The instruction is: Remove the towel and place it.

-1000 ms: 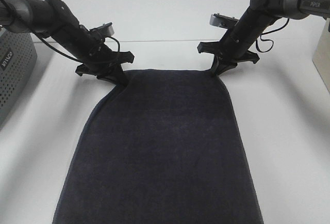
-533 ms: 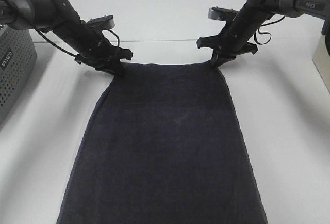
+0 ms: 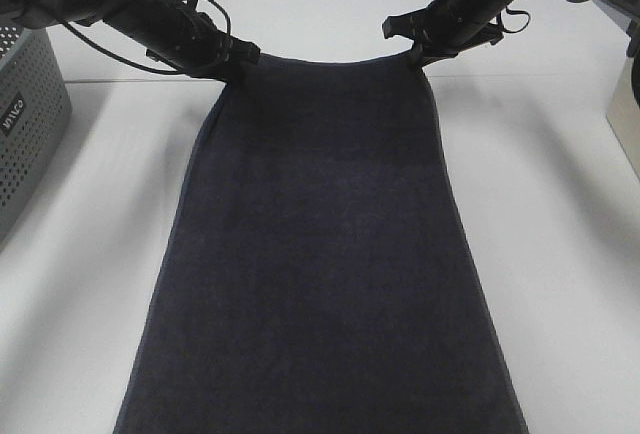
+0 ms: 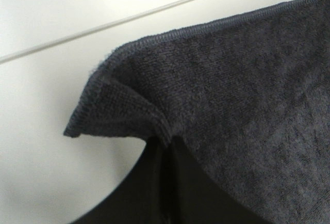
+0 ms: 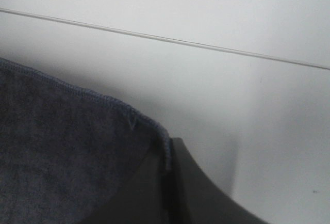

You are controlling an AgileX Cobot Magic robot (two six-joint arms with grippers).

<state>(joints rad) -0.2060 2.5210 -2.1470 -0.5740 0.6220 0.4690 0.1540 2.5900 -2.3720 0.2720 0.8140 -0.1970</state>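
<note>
Exterior high view: left gripper (image 3: 232, 57) is clenched on one far corner of the towel (image 3: 320, 254), and right gripper (image 3: 418, 51) is clamped on the other far corner. Between the two grippers the towel's hemmed top edge sags slightly, and from them the dark cloth spreads down over the white table (image 3: 560, 254) toward the camera (its near end runs out of frame). Left wrist view shows the pinched corner folded over at the jaws. Beyond the left gripper, at the table's edge, stands a grey perforated basket (image 3: 25, 124).
</note>
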